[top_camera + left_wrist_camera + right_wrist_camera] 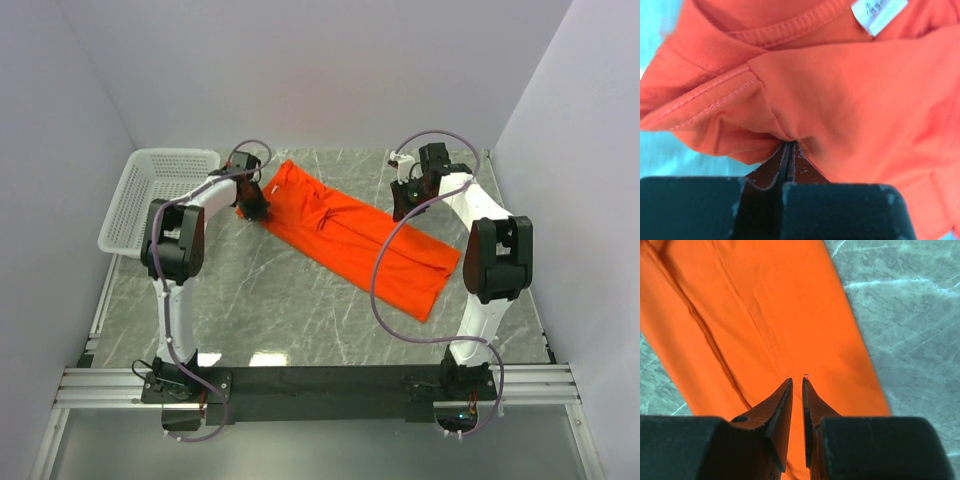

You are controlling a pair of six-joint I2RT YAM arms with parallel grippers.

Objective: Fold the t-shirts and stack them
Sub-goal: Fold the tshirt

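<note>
The left gripper (790, 151) is closed, its two dark fingers pressed together with a fold of the orange-red t-shirt (855, 100) pinched at their tips. The tips themselves are buried in the bunched cloth, so how deep the bite goes cannot be made out. Just beyond the pinch, a stitched seam and the ribbed collar (785, 27) are seen. A white neck label (879, 12) is cut off by the upper edge of the left wrist view, and its print is too blurred to read. The pale surface beside the cloth is washed out there.

The right gripper (796, 384) is drawn almost shut, only a thin slit being left between the fingers, and nothing is held in it. It is placed over the smooth part of the garment, near the long edge. Whether the tips touch the cloth cannot be told.

From the top view, the t-shirt is seen folded lengthwise into a long strip. It is laid diagonally across the grey marble table (280, 300), with the collar end at the far left under the left gripper and the hem end at the near right. The sleeves are hidden inside the fold. The far long edge is partly covered by the right arm's head and its purple cable (378, 270). A white mesh basket (150, 200) is set at the far left, apart from the shirt.
</note>
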